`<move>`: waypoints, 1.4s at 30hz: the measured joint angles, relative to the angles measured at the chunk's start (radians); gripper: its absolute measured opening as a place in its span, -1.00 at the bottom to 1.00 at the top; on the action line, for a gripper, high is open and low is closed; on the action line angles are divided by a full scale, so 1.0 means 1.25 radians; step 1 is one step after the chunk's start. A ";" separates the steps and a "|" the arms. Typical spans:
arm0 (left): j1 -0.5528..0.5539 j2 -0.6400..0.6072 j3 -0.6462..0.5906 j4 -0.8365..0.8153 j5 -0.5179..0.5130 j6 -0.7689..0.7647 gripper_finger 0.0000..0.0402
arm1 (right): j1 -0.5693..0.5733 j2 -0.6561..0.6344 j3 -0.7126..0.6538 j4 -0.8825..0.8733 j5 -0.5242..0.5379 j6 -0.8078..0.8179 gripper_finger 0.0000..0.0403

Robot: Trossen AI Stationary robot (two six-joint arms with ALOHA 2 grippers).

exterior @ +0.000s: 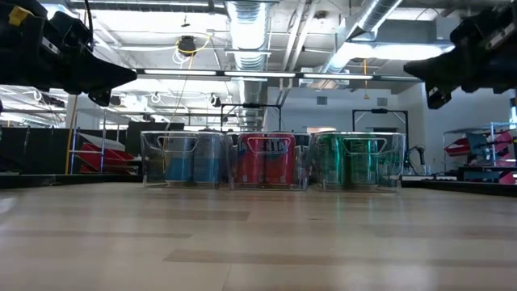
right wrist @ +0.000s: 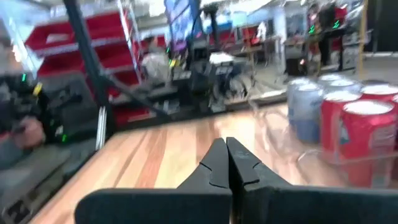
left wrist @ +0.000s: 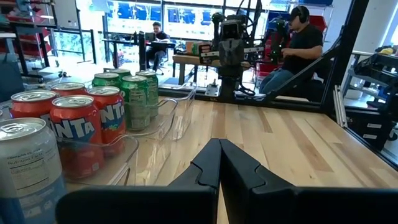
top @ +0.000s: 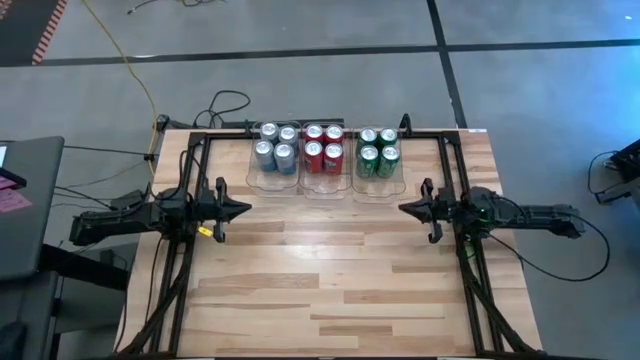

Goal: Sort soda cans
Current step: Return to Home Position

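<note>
Three clear plastic bins stand side by side at the table's far middle. The left bin holds the silver-blue cans (top: 274,146), the middle bin the red cans (top: 323,146), the right bin the green cans (top: 378,150); all stand upright on their bases. They also show in the low view, the red cans (exterior: 269,161) in the middle. My left gripper (top: 246,209) is shut and empty, raised over the table's left side. My right gripper (top: 403,209) is shut and empty, raised over the right side. Both point toward the table's middle.
Dark frame rails (top: 190,180) run along the table's left, right and far edges. The wooden tabletop (top: 320,280) spreads in front of the bins. People (left wrist: 297,43) sit at desks in the room beyond the table.
</note>
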 joint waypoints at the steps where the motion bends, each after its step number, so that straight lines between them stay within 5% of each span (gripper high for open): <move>1: 0.000 0.000 0.000 0.000 0.000 0.000 -1.00 | 0.004 0.000 0.000 -0.012 -0.008 -0.009 -1.00; 33: 0.018 0.025 -0.004 0.008 0.010 0.008 -1.00 | 0.005 0.000 -0.002 -0.084 0.041 0.019 -0.88; 42: -0.026 -0.015 -0.004 0.027 0.095 -0.020 -1.00 | 0.005 0.001 -0.002 -0.085 0.041 0.034 -0.87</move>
